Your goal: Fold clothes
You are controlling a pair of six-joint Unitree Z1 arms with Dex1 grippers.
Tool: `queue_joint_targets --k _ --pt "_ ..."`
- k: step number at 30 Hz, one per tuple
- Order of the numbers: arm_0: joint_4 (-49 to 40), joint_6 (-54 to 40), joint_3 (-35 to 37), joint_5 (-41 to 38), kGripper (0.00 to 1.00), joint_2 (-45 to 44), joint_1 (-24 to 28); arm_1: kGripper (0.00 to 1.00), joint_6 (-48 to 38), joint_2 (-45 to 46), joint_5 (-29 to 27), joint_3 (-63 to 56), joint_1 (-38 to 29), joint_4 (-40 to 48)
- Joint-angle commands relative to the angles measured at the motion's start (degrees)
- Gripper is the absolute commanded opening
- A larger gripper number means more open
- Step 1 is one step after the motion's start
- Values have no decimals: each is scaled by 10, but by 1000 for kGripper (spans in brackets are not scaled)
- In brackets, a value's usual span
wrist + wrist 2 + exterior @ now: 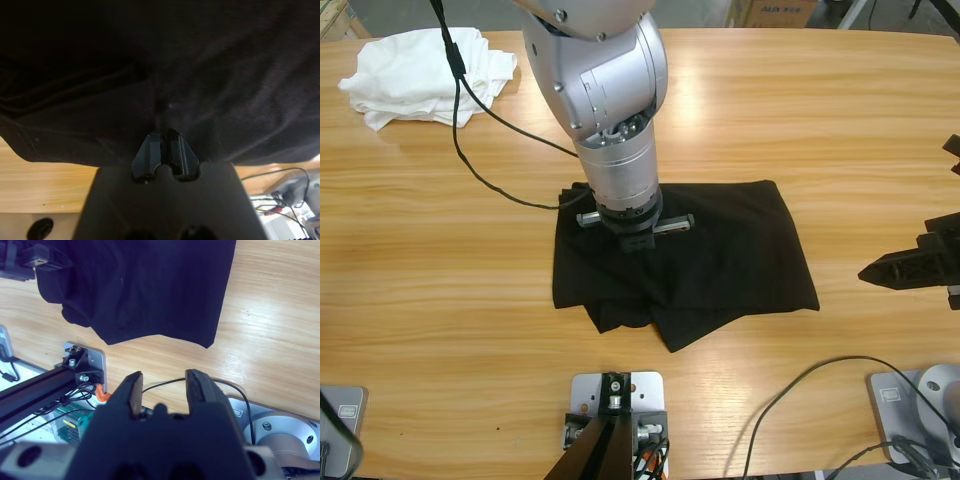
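The black shirt (730, 250) lies folded into a rough rectangle at the table's middle, with a rumpled flap at its near edge. My left gripper (638, 240) comes straight down onto the shirt's left part. In the left wrist view its jaws (165, 136) are pressed together with the dark cloth (225, 75) beyond their tips. My right gripper (898, 270) hovers open over bare wood at the table's right edge, apart from the shirt. The right wrist view shows its empty fingertips (162, 379) and the shirt (150, 285) beyond them. White garments (420, 72) sit bundled at the far left corner.
A black cable (470, 110) hangs from the left arm and trails over the table near the shirt's far left corner. Another cable (800, 385) loops over the near right edge. Bare wood (440, 260) surrounds the shirt on both sides.
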State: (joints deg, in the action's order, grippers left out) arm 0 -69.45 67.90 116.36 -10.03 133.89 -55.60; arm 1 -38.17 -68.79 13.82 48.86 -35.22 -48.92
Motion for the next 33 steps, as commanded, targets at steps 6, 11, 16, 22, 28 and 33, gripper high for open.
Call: queue_joint_targets --k 6,11,16,22,28,33 --pt "-124 46 31 28 0 11 -13 338 -6 5 12 -33 7 21" --pt "-179 75 14 27 0 8 -34 338 -7 24 17 -41 7 27" --pt "-217 99 -35 21 0 -32 -67 342 -7 42 16 -53 7 27" --pt "-212 141 -170 24 0 -131 -74 425 -7 56 15 -62 7 29" --pt "-91 -13 -92 106 0 -143 -65 420 -7 58 11 -63 7 28" --pt "-77 -92 -46 125 0 -72 -62 411 -8 40 14 -64 7 34"
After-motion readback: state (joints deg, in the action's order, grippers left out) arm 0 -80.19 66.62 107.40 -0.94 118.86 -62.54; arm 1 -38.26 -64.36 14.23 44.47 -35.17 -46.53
